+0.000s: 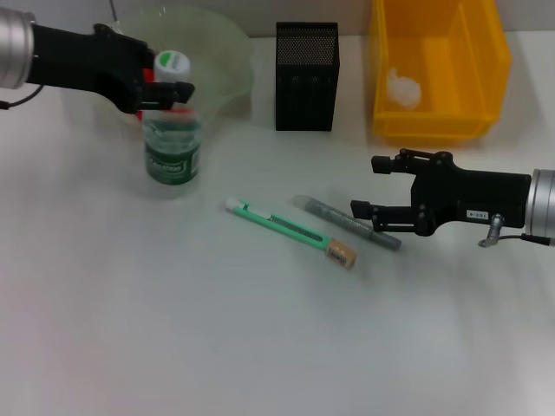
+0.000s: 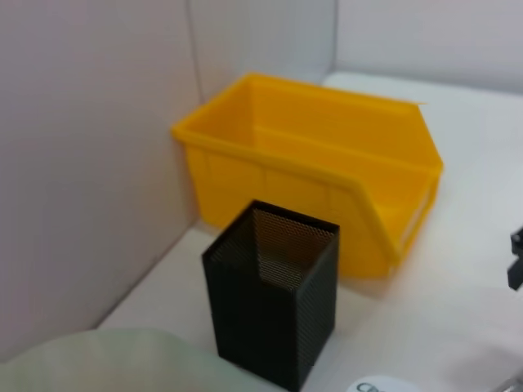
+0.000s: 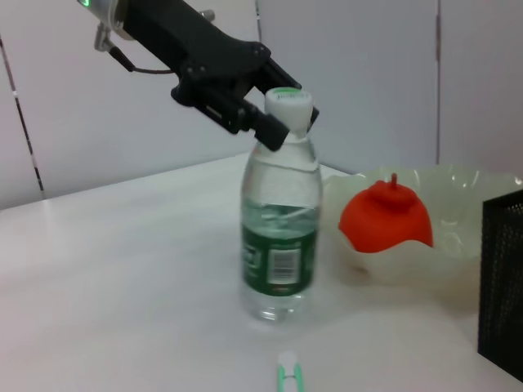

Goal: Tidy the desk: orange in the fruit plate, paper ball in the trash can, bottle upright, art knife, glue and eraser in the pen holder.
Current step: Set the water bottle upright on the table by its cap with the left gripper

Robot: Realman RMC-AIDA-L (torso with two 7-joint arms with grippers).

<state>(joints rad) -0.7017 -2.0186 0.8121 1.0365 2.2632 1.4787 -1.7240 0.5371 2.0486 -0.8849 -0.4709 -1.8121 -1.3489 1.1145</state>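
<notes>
The left tool (image 1: 165, 87) stands clamped on the neck of the bottle (image 1: 172, 147), which is upright on the counter (image 1: 130, 329) just in front of the fruit plate (image 1: 230, 61); the right wrist view shows the fingers pinching just under the white cap, and the orange (image 3: 384, 216) already lying in the plate. The paper ball (image 1: 403, 88) sits in the yellow trash can (image 1: 438, 121). What remains appears to be the three small items, and the right arm is plainly the nearer one. The right tool (image 1: 368, 186), jaws apart, hovers low with its lower finger at the near end of the glue (image 1: 347, 224). The grey stick's long axis runs diagonally, far end toward the robot's left, near end toward the right tool. The art knife (image 1: 277, 224) lies roughly parallel just beside it, white tip pointing up-left toward the bottle, with the eraser (image 1: 342, 253) touching its near end. The pen holder (image 1: 306, 76) stands beyond them, between plate and can.
</notes>
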